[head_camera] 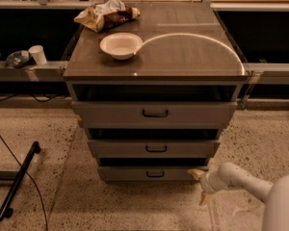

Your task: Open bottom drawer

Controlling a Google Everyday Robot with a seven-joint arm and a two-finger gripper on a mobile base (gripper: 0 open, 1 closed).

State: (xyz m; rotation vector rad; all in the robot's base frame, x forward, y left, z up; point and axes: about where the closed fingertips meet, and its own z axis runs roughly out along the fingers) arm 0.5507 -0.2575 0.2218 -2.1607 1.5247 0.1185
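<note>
Camera view looks down on a grey cabinet (82, 129) of three drawers, each front with a dark gap above it; the bottom drawer (130, 174) sits lowest, just above the speckled floor (111, 206), its small dark handle (155, 173) at the middle of the front. The gripper (199, 186) is low on the right, just off that drawer's right end and well right of the handle; its fingers are spread, the upper one (196, 173) at the front's right corner, the lower pointing at the floor; nothing lies between them. The white arm (241, 182) comes in from the lower right; on the tabletop (192, 52) sit a white bowl (121, 45) and a crumpled bag (107, 14).
</note>
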